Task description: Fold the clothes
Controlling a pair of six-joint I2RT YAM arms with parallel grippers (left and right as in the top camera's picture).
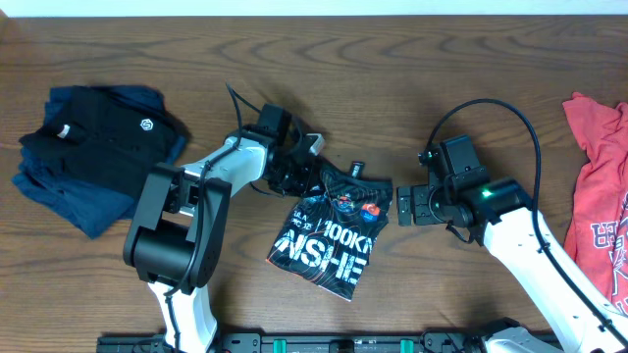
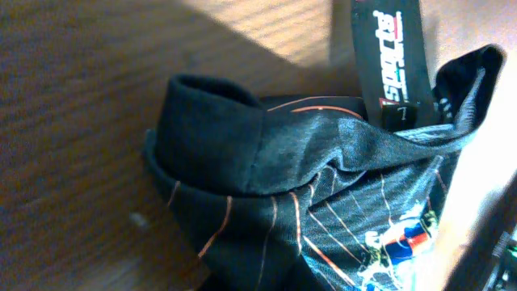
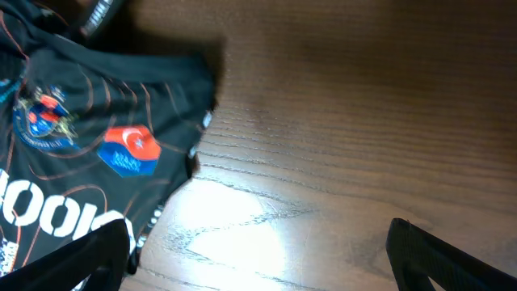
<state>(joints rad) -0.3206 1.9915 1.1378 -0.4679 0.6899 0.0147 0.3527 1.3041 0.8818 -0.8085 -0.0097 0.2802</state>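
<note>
Dark wooden table (image 1: 471, 59) lies under everything, and the black jersey (image 1: 329, 230) is bunched in its middle with the white letters facing up. Well to the left of the jersey is a pile with a black polo (image 1: 98, 147). Well to the right of the jersey, at the table's edge, is a red T-shirt (image 1: 599, 196).

The left gripper (image 1: 292, 175) is at the upper left corner of the jersey. Its jaws are closed tight and it seems to pinch the cloth there. In the left wrist view the dark fabric rises in folds close to the lens, but I cannot see the fingers themselves. The right gripper (image 1: 404, 204) is just beside the right edge of the jersey, its jaws fully apart and holding nothing. Only bare wood lies between its fingers (image 3: 81, 250).

I judge the step to be moving the jersey onto the pile at the left. To do it well, the right gripper should stay clear and still. The left arm alone should carry the jersey to the pile, slowly and low, so the cloth moves without twisting.
</note>
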